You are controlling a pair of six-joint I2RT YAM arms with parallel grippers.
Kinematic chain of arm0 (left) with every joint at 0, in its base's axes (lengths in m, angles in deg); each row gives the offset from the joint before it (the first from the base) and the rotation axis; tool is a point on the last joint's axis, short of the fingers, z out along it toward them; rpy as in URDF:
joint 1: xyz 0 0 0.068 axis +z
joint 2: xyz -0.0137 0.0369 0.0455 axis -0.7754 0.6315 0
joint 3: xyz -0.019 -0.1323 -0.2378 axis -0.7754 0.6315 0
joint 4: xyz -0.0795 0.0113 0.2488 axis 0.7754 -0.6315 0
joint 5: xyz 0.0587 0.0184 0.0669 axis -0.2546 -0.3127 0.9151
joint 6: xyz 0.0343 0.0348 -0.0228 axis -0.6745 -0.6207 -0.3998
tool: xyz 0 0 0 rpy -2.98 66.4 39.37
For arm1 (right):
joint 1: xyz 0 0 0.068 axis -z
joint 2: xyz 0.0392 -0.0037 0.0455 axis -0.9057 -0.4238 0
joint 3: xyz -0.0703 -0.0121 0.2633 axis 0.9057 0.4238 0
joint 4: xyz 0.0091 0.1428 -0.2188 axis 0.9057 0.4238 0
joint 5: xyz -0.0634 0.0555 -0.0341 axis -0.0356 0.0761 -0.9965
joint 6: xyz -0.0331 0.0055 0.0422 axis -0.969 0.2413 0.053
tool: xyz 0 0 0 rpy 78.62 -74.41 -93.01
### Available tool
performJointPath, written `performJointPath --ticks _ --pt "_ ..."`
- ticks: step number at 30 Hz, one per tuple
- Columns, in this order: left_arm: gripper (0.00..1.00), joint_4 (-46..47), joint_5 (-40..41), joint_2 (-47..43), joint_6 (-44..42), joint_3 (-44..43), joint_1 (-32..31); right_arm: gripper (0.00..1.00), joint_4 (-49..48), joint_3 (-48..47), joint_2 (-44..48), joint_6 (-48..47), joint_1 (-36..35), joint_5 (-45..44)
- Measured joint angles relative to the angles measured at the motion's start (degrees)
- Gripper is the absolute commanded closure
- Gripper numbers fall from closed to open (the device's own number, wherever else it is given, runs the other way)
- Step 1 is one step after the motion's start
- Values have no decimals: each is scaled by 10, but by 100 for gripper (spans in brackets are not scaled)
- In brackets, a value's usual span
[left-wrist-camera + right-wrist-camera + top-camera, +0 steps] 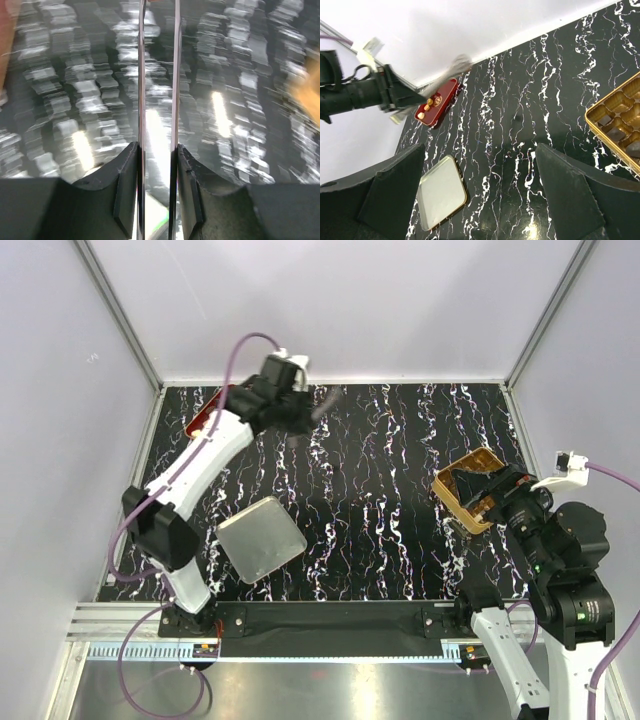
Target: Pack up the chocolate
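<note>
White-black arms (205, 465), seemingly purple cables (232, 365)

No text, label, brand or number can be read in any view; the gold box (620, 103), the red tray (447, 92) and the silver lid (441, 192) show no legible print; the chocolate (421, 115) is too small to tell.

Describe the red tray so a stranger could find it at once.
Start at the black marbled table and go to its far left corner. The red tray lies there. It alone is red and carries small chocolate pieces, unlike the gold box at the right and the nearer silvery square lid.
</note>
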Motion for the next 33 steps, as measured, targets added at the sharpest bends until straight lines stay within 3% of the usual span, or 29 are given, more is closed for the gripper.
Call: performJointPath --ticks 5,14,23,33 --pt "65 39 -58 47 21 -27 -96 1 2 -12 0 0 0 0" --pt "65 74 -119 174 40 -125 -191 0 3 -20 4 0 0 0" --pt "65 101 -147 221 46 -169 -240 0 3 -20 6 0 0 0" --pt "65 136 -156 251 46 -171 -245 0 2 -18 6 0 0 0"
